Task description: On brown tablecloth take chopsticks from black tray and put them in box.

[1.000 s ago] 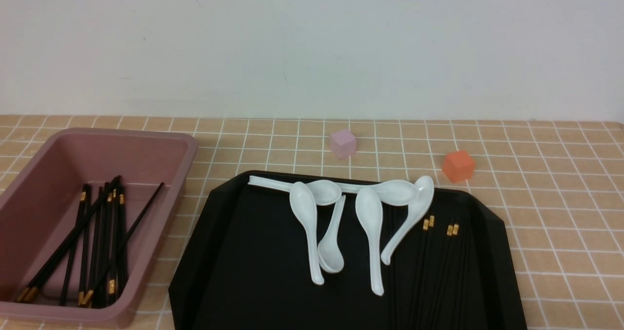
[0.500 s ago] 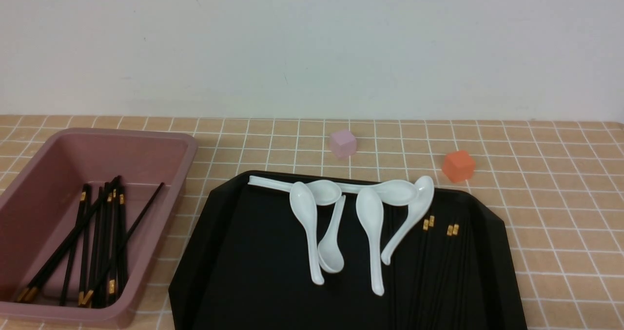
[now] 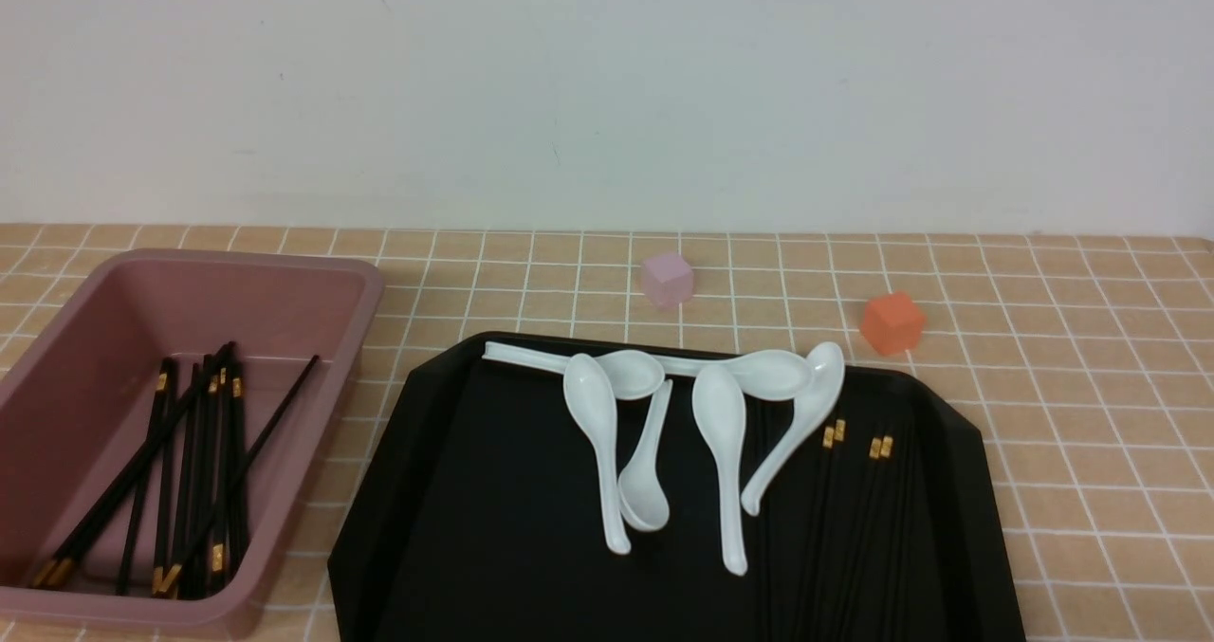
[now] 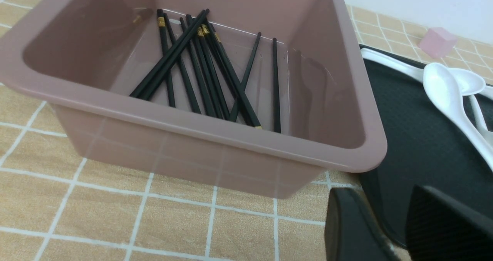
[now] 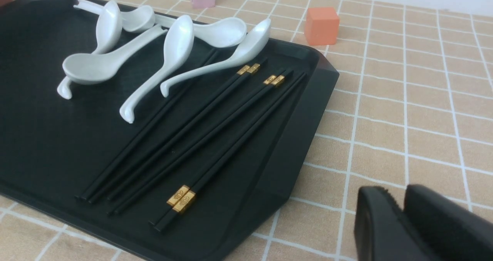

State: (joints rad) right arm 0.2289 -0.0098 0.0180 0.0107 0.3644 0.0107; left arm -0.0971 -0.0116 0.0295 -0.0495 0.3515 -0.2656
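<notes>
Front view: the tablecloth (image 3: pixel 1091 414) covers the worktop, and neither arm shows here. The box (image 3: pixel 365 286) sits at 9 o'clock, with a loose bundle of chopsticks (image 3: pixel 204 471) lying lengthwise on its floor. The tray (image 3: pixel 474 528) fills the middle toward 6 o'clock, just beside the box. Six white spoons (image 3: pixel 593 424) lie across its far half, some overlapping. At about 4 o'clock on the tray, the tray chopsticks (image 3: pixel 854 519) lie side by side, gold bands toward 12, hard to separate from the black surface. A pink cube (image 3: pixel 667 279) stands at 12 o'clock beyond the tray, an orange cube (image 3: pixel 892 321) at 2 o'clock.

In the right wrist view those sticks run in a tidy row near the tray's cut corner, one pair with its gold bands at the opposite end. The right end effector (image 5: pixel 400 230) shows two black fingers slightly apart, holding nothing, above bare cloth.

The left end effector (image 4: pixel 402 230) is likewise part open and empty, near the box's corner where it meets the tray.
</notes>
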